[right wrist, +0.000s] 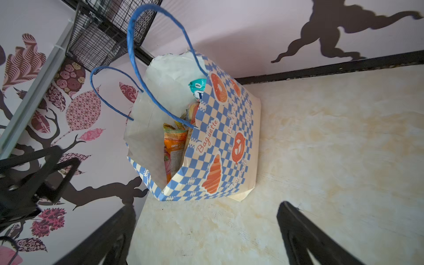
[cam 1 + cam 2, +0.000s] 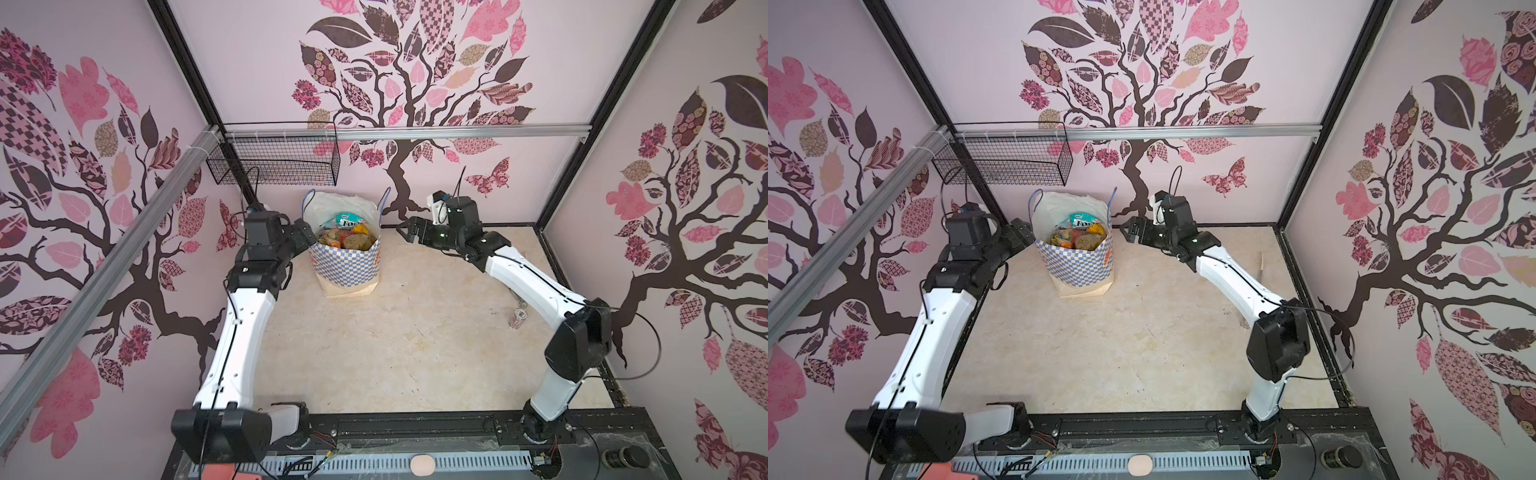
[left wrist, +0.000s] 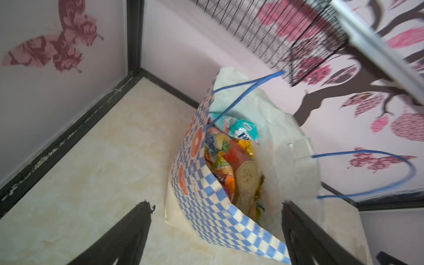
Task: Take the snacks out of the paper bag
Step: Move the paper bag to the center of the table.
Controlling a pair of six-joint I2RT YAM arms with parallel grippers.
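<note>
The bag [image 2: 347,266] was stood upright at the far end of the table [image 2: 395,340] with its mouth spread, so the snacks [image 2: 347,237] heaped inside could be reached from above. None was seen outside it. The left gripper [image 2: 306,233] was set at the bag's side, jaws wide and empty. The rim was seen between them in the wrist view, probably so the bag could be steadied. The right gripper [image 2: 405,232] was poised just beside the opposite side, jaws wide and empty, presumably for picking.
</note>
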